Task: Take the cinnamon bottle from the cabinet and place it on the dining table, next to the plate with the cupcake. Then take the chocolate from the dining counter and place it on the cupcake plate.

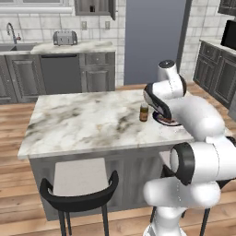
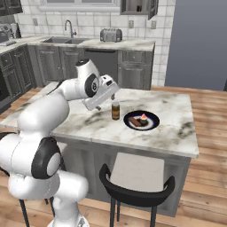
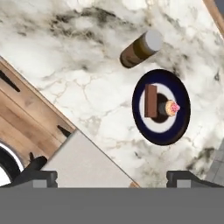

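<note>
The end effector (image 3: 112, 177) hangs released above the marble surface (image 2: 168, 128), its two dark fingertips (image 3: 41, 176) spread wide apart with nothing between them; in the right base view it sits at the end of the white arm, raised over the near left part of the surface and just left of the cinnamon bottle (image 2: 115, 110); that bottle, brown with a pale cap, stands upright on the surface just beside the dark plate (image 2: 153, 123), close to its rim but whether they touch I cannot tell; on the plate lie the chocolate (image 3: 151, 101), a brown bar, and the cupcake (image 3: 170, 108) with pink topping, side by side and seemingly touching; a stool (image 2: 137, 177) with a grey seat and black curved back stands tucked against the near edge of the surface; behind, along the wall, a toaster (image 1: 65, 37) rests on the far kitchen counter (image 1: 78, 47) beside a sink faucet (image 1: 11, 31).
</note>
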You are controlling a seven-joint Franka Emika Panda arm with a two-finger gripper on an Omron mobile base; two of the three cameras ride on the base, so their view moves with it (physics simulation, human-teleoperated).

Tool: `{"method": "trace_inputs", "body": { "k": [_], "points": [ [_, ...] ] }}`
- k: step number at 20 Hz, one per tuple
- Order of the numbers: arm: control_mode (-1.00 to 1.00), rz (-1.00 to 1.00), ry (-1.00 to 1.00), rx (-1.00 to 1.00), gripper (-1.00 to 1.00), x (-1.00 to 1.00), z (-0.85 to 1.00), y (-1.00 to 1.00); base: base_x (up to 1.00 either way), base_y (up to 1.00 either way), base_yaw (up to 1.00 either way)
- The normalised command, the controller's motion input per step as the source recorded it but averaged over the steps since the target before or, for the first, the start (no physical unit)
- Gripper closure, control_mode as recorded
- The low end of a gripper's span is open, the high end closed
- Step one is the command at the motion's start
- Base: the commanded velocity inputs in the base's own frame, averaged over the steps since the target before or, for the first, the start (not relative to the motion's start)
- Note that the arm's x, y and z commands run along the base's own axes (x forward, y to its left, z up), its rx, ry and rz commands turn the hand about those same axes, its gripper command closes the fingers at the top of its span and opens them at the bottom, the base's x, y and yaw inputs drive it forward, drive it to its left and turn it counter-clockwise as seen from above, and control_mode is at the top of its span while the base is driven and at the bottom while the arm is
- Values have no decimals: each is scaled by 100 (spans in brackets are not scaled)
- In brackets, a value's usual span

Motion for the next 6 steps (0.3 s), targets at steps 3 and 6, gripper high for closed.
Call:
{"method": "trace_inputs", "body": {
  "k": [3, 6],
  "points": [
    [-100, 0, 0, -18, -100, -100, 25, 88, 0, 0, 0],
    [-100, 0, 0, -20, -100, -100, 4, 89, 0, 0, 0]
  ]
}}
